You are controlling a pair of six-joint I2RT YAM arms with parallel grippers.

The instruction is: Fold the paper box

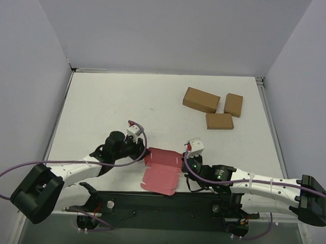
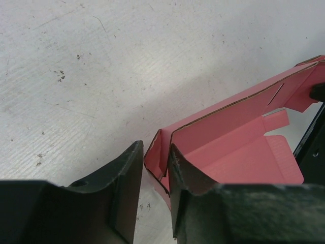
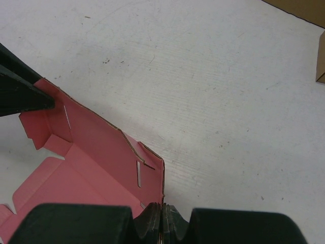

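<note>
Two-sided hold on a pink-red, thin-card paper box (image 1: 162,170), half formed into an open tray, lying on the bare white tabletop (image 1: 109,103) close to the near edge and between the two arms. From above, a flat floor panel with a tabbed flap toward the arm bases and a long wall standing upright along the far side. At its right end, pinched by the black right gripper (image 3: 162,207), with both fingers pressed tight together on the top corner of that standing wall and the card edge running straight into the seam between them. At its left end, straddled by the black left gripper (image 2: 156,147), fingers (image 2: 127,188) parted, with the folded corner of the wall and a short end flap in the gap and white tabletop visible below. Cannot tell whether the inner finger touches the card. Narrow slots cut in the wall, small tabs turned inward. Well apart, at the far right of the table, three brown rectangular cardboard boxes (image 1: 201,100) lying close together.
</note>
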